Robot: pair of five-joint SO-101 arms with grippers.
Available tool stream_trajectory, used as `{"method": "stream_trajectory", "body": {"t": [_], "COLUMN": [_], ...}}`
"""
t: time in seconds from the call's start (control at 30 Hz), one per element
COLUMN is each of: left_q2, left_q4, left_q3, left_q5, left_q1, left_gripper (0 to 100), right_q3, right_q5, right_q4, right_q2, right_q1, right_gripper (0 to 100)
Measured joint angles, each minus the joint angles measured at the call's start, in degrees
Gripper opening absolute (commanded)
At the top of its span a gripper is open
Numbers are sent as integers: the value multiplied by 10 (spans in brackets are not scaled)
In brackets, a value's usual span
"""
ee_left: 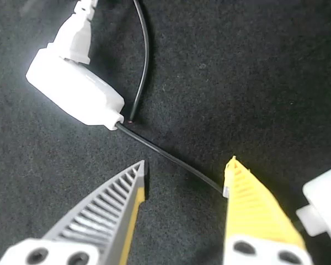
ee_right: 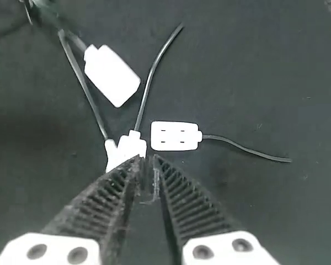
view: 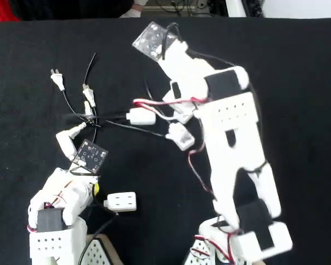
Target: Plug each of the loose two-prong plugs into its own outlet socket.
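Two loose two-prong plugs lie on black cables at the far left of the black table. A white outlet socket lies near my left arm. My left gripper is open just above a black cable. Beyond it sits a white socket with a plug in it. My right gripper is shut, its tips beside a white plug. Close by lies a slotted white socket, and a white block lies farther off.
My right arm stretches from the front right up across the middle of the table. Another white socket lies beside it among black and red wires. Tangled cables cross at centre left. The far right of the table is bare cloth.
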Motion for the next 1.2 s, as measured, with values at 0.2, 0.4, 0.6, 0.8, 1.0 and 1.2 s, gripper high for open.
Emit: {"method": "stream_trajectory", "body": {"t": [0.2,0.4,0.6,0.8,1.0,1.2], "left_q2": [0,-1,-1,-1,-1,-1], "left_q4": [0,5,11,11,11,11], "left_q3": [0,0,0,0,0,0], "left_q5": [0,0,-1,-1,-1,-1], "left_q1": [0,0,0,0,0,0], "left_gripper": [227,227,227,227,227,227], "right_q3": [39,221,323,355,355,345], "right_q5": [4,104,83,53,47,40], "right_q4": [22,-61,-162,-219,-229,-222], "right_q2": [-28,34,111,168,211,230], "right_q1": [-43,-84,-85,-84,-38,-15], "right_gripper": [94,124,124,124,124,115]}}
